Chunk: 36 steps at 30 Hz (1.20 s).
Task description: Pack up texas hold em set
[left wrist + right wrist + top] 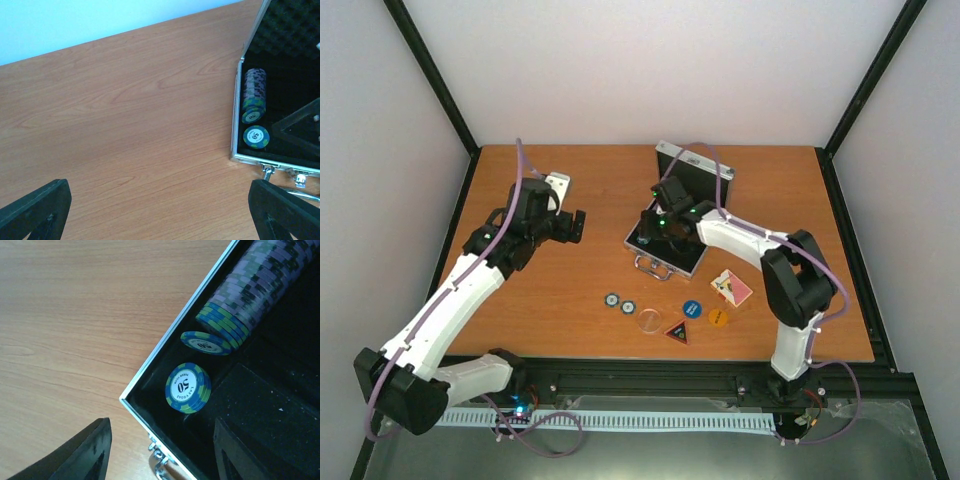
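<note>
The left gripper [160, 215] has its jaws spread fully wide with nothing between them. It hangs over bare wooden table [570, 290] at the left of the overhead view, apart from the case. The right gripper [161, 432] has its jaws part-way open and empty. In the right wrist view one finger [87, 452] sits over the wood and the other [240, 455] over the black lining, with the case's front corner below the gap.

The silver case [165, 342] lies open at the centre of the overhead view, lid [695, 172] tilted back toward the top. Inside along its left wall stands a row of chips [250, 290] on edge. The last chip [206, 342] leans off the end of that row, and a small stack of blue-and-green chips marked 50 [187, 387] lies flat just below it.

Lower in the overhead view, on the table in front of the case, lie two small chips [619, 303], a clear disc [648, 320], a triangular button [677, 331], a blue round button [692, 309] and an orange one [718, 316]. The red card deck [732, 288] rests to their right.
</note>
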Motion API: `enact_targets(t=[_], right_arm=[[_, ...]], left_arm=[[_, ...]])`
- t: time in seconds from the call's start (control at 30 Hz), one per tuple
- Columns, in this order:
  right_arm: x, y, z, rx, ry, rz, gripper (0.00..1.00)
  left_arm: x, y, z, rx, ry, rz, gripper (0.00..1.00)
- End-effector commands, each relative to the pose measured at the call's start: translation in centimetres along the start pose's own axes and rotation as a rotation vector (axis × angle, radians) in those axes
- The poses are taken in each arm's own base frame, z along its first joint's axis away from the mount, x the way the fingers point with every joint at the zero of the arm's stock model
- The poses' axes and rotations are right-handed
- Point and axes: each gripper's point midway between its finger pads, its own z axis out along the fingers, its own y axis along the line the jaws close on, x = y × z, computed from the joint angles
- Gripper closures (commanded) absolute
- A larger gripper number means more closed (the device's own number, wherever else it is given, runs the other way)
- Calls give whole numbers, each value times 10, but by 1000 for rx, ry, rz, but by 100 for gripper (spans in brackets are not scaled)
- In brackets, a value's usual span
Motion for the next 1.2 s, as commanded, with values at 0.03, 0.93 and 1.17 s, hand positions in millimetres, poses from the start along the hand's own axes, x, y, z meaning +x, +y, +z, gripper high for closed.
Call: enact_targets(t=[0.03,0.93,1.17], right_arm=[[8,-20,-1,258,-3,-155,42],[25,-13,49,161,47,14,55],[21,-12,54,158,30,40,55]], left_arm=[[0,2,-10,7,-11,-18,0],[8,-7,-14,66,-11,-25,0],[10,-8,-14,73,-6,-25,0]])
